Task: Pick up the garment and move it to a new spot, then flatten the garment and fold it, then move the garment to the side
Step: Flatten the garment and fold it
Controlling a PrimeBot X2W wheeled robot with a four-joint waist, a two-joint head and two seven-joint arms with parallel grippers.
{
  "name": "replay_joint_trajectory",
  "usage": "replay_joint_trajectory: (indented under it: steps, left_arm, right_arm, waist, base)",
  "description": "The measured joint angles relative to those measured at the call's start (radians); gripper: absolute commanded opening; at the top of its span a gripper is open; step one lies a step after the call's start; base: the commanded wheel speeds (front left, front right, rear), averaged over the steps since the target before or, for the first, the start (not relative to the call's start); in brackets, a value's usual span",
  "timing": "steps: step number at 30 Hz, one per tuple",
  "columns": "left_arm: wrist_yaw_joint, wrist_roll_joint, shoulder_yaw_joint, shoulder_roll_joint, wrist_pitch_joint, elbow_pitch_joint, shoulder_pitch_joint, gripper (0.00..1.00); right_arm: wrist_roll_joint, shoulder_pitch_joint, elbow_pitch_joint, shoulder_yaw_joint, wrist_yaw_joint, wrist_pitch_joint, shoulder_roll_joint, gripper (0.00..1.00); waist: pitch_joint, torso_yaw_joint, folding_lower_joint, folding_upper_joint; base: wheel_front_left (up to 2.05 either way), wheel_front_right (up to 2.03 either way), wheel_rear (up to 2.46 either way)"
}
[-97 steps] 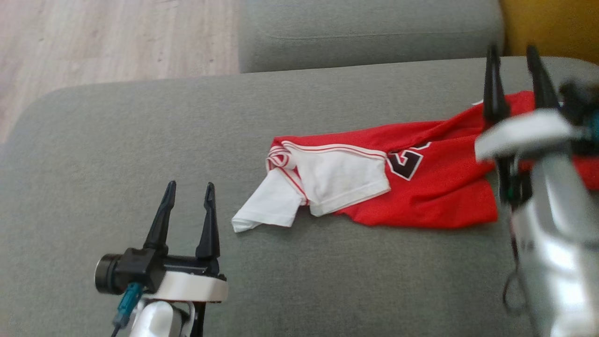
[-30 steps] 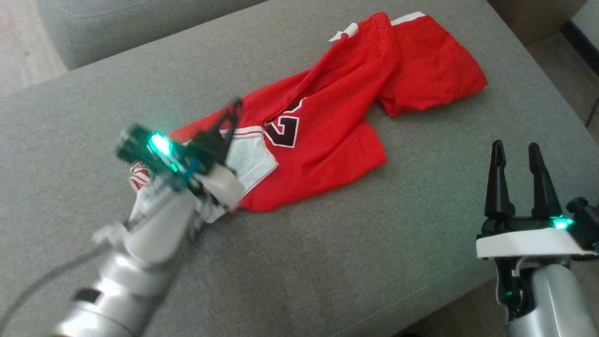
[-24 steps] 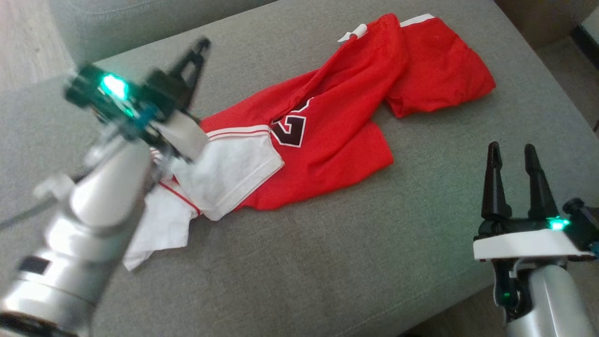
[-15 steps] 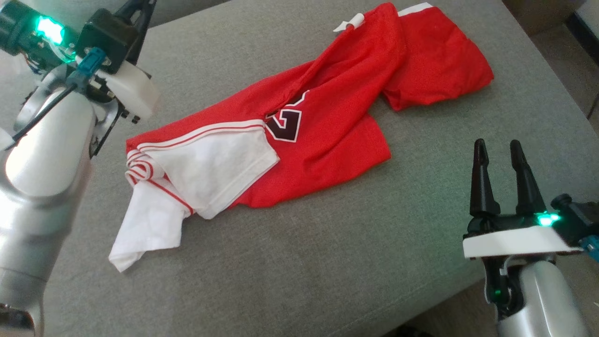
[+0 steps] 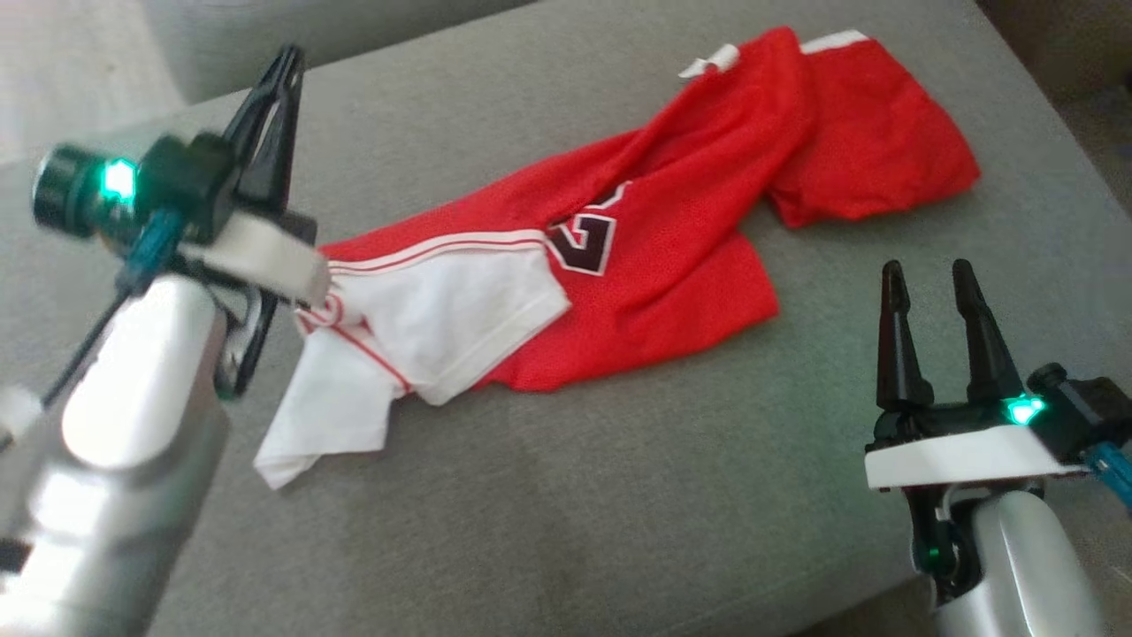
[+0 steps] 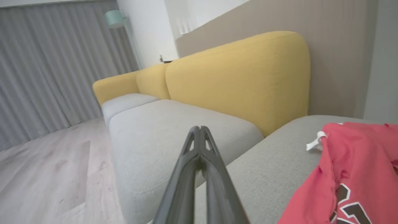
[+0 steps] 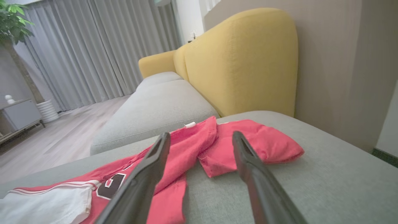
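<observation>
The garment (image 5: 672,257) is a red jersey with a dark number and a white part (image 5: 451,318). It lies crumpled across the grey sofa cushion (image 5: 619,513). My left gripper (image 5: 287,62) is shut with nothing in it, raised just left of the white end. In the left wrist view its gripper (image 6: 199,128) points past the garment (image 6: 351,161) toward the yellow backrest (image 6: 242,74). My right gripper (image 5: 924,270) stands open and empty at the cushion's near right, apart from the cloth. The right wrist view shows its gripper (image 7: 201,135) aimed at the garment (image 7: 217,140).
A second grey cushion (image 5: 354,26) lies beyond the one with the garment, with pale wood floor (image 6: 46,161) to its left. The cushion's front right edge drops off near my right arm. Grey curtains (image 7: 93,53), a plant (image 7: 12,15) and a low cabinet (image 7: 18,115) stand far off.
My left gripper, which was out beyond the garment's white end a second ago, has moved back beside it, shut and empty. The head camera shifted. The right gripper stayed open.
</observation>
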Motion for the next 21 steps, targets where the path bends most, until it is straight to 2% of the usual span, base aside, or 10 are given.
replay_joint_trajectory:
  steps: [8,14,16,17,18,21]
  left_arm:
    - [0.114,-0.101,0.078,-0.039,-0.087,-0.124,0.269,0.00]
    - [0.156,-0.147,0.092,-0.095,-0.119,-0.207,0.473,0.01]
    - [0.165,-0.156,0.094,-0.122,-0.124,-0.225,0.527,0.35]
    - [0.165,-0.158,0.094,-0.133,-0.128,-0.230,0.549,0.91]
    - [0.165,-0.158,0.094,-0.144,-0.128,-0.233,0.569,1.00]
    - [0.166,-0.154,0.099,-0.168,-0.128,-0.239,0.614,1.00]
  right_arm:
    - [-0.051,0.003,0.015,0.032,0.000,0.000,0.000,1.00]
    - [-0.087,0.026,0.028,0.062,0.000,0.004,0.000,1.00]
    - [-0.091,0.033,0.033,0.065,0.000,0.005,0.000,1.00]
    - [-0.094,0.039,0.035,0.066,0.000,0.005,-0.001,1.00]
    - [-0.099,0.046,0.039,0.066,0.000,0.006,-0.001,1.00]
    - [-0.099,0.067,0.051,0.074,0.000,0.006,0.000,1.00]
  waist:
    - [-0.054,0.114,0.0000,0.0000]
    - [-0.097,0.201,-0.0001,0.0000]
    - [-0.111,0.225,-0.0001,0.0000]
    - [-0.117,0.236,-0.0001,0.0000]
    - [-0.123,0.247,-0.0001,0.0000]
    - [-0.138,0.273,-0.0001,0.0000]
  base:
    - [0.00,0.00,0.00]
    - [0.00,0.00,0.00]
    - [0.00,0.00,0.00]
    - [0.00,0.00,0.00]
    - [0.00,0.00,0.00]
    - [0.00,0.00,0.00]
